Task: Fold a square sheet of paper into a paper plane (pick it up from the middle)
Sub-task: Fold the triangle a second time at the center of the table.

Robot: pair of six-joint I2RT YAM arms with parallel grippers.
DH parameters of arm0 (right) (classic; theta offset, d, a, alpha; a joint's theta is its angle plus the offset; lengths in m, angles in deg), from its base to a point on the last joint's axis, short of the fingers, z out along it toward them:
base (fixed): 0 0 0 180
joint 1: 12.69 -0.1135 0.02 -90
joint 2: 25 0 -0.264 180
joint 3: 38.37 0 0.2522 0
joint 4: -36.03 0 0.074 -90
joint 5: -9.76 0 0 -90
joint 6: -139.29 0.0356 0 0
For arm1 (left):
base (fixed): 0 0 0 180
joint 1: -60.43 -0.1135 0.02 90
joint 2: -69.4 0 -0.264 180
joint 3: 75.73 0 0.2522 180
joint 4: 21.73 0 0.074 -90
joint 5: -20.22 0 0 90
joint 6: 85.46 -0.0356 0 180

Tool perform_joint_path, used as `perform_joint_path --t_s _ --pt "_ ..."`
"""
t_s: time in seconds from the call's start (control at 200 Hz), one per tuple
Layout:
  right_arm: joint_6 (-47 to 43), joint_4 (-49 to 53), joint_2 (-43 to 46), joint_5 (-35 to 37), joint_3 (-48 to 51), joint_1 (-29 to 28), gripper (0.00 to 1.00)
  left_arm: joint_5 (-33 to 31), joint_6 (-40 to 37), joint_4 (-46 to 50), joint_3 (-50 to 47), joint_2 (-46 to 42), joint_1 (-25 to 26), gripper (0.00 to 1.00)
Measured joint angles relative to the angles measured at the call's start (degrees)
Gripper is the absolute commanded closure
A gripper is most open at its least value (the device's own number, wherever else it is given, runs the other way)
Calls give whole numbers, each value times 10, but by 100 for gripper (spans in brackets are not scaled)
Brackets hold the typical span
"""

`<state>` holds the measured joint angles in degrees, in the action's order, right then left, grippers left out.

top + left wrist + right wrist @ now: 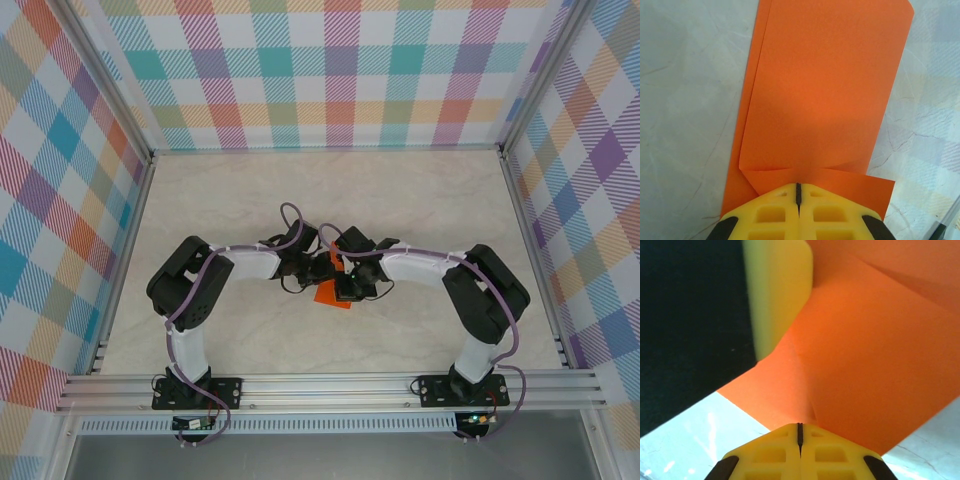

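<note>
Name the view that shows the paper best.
Left wrist: nearly the whole folded paper, layers and creases clear. Right wrist gives a close part of it beside a yellow finger. Top external gives a small orange patch between the arms.

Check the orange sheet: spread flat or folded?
Folded. The orange sheet shows two layers with offset side edges, plus a creased flap beside the left gripper, whose shut jaws pinch it.
</note>
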<state>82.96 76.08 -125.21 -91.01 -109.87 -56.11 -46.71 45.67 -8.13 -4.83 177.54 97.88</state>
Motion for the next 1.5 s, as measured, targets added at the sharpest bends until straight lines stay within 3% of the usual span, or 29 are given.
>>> perform_joint_path --t_s 0.335,1.5 --pt "-2 17 -2 29 -4 0 95 -2 0 0 0 0 1 98" --pt "-32 11 5 24 14 0 95 -16 0 2 0 -2 4 99"
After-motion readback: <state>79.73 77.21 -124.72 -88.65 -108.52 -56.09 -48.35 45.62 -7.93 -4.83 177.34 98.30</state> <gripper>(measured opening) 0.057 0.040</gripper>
